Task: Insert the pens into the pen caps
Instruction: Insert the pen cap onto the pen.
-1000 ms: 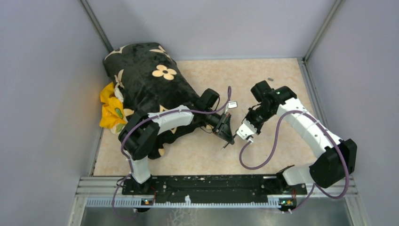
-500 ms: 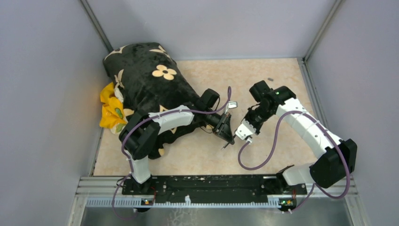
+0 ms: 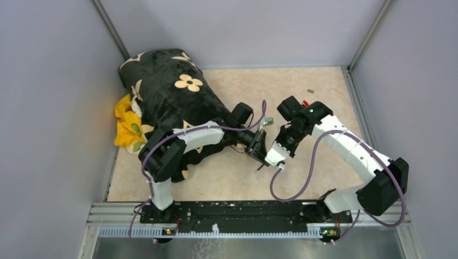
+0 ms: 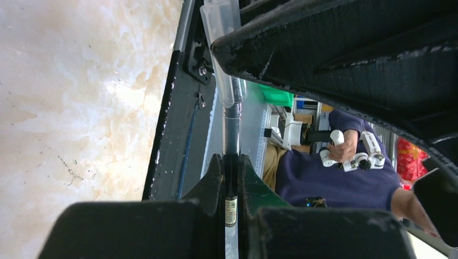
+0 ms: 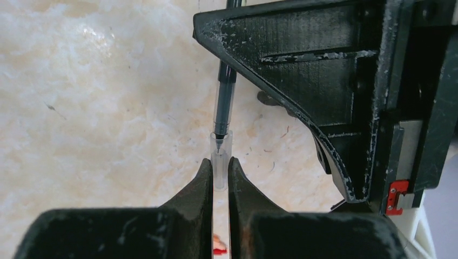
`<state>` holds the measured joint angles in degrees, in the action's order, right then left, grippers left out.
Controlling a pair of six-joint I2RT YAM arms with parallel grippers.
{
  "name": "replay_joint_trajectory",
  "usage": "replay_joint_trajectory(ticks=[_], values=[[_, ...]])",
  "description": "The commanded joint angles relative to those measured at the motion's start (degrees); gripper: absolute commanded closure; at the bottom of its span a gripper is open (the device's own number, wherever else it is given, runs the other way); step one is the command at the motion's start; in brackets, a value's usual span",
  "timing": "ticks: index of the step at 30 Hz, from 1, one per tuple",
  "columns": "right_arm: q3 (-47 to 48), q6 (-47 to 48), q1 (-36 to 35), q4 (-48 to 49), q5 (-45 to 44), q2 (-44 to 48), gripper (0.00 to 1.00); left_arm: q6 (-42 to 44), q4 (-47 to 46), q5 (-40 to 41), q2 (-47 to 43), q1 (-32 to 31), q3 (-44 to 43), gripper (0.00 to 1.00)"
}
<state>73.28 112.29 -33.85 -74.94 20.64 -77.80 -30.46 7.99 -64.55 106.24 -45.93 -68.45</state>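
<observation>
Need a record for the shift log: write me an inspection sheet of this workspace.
Surface: beige marbled tabletop, a few small dark specks.
Job's things: thin dark pen, tip just inside the mouth of the clear cap; small red piece and small dark piece, likely caps, far right.
Clutter: black flowered cloth with a yellow cloth beside it, far left.
Tools: left tool shut on the pen; right tool shut on the cap.
Cables: a purple cable on each arm; the right one hangs in a loop.
Surroundings: grey walls; person in a navy top beyond the table.
</observation>
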Motion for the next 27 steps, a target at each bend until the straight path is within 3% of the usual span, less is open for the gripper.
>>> replay_joint_trajectory(ticks=[1, 16, 27], values=[[2.7, -2.9, -4.0, -1.8, -1.3, 0.0, 1.0, -2.4, -5.0, 1.8, 0.7, 0.4, -0.5, 1.0], [5.4, -10.5, -9.8, -1.4, -6.1, -0.2, 1.0, -4.8, -18.2, 6.7, -0.1, 0.8, 2.9, 1.0], [6.1, -10.9, -11.5, -1.7, -15.8, 2.6, 1.0, 9.2, -40.0, 20.4, -4.0, 0.8, 7.2, 1.0]])
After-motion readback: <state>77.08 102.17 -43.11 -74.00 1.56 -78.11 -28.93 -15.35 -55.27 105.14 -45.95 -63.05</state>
